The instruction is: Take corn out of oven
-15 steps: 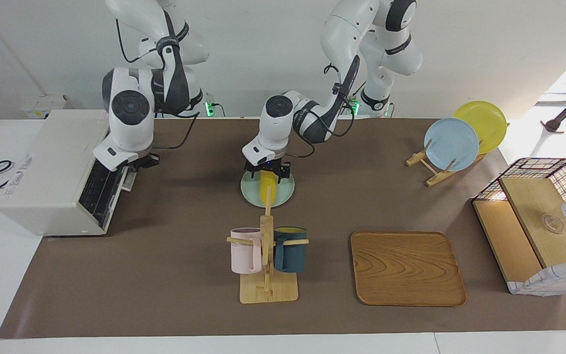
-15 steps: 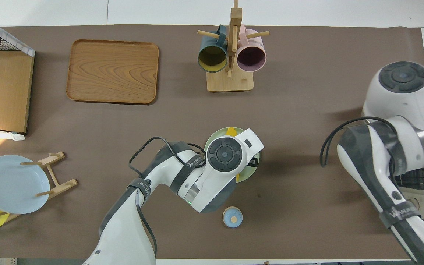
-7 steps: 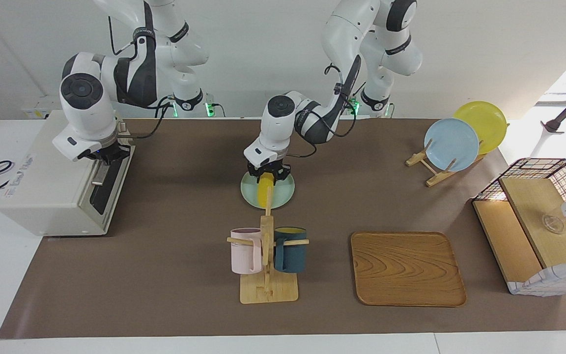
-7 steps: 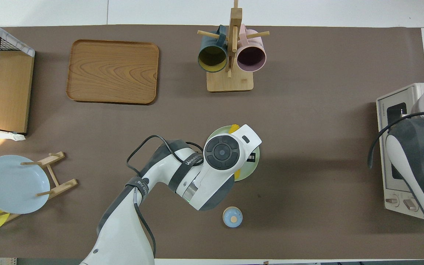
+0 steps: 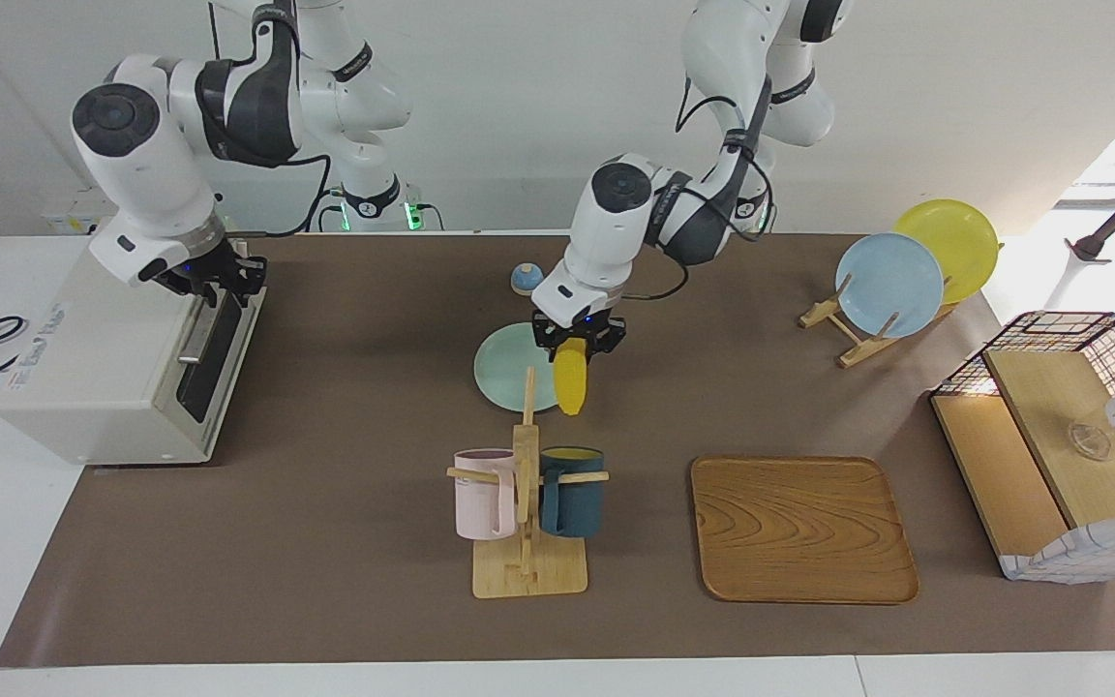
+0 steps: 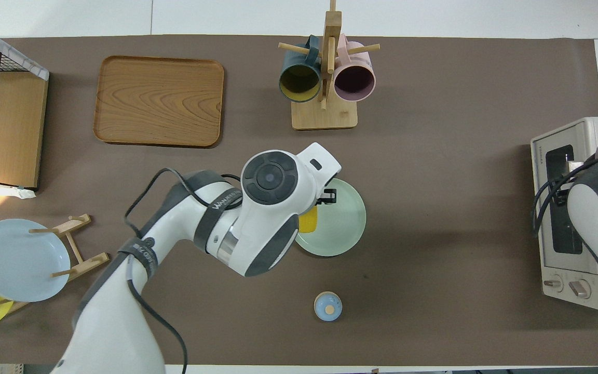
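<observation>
A: Corn point(image 5: 571, 379) now hangs clamped in the left claw point(image 5: 577, 341), lifted off the pale green plate point(image 5: 504, 378) where it lay a second ago.

B: And the oven point(image 5: 122, 358)?

A: Door swung shut; the right claw point(image 5: 209, 281) hovers over its handle, fingers unclear. So extraction looks complete.

B: Counts?

A: One corn, one oven, two mugs point(image 5: 572, 491), three plates, one wooden tray point(image 5: 799, 528).

On the counter point(image 5: 325, 542) were counted: one oven point(image 5: 107, 348); one corn point(image 5: 571, 380); three plates, one green point(image 5: 509, 373), one blue point(image 5: 889, 284), one yellow point(image 5: 959, 232); two mugs, one pink point(image 5: 482, 494), one dark blue point(image 5: 572, 492); one wooden tray point(image 5: 799, 528); one mug rack point(image 5: 526, 542); one plate rack point(image 5: 843, 334); one wire basket point(image 5: 1061, 436); one small blue lid point(image 5: 525, 278).
</observation>
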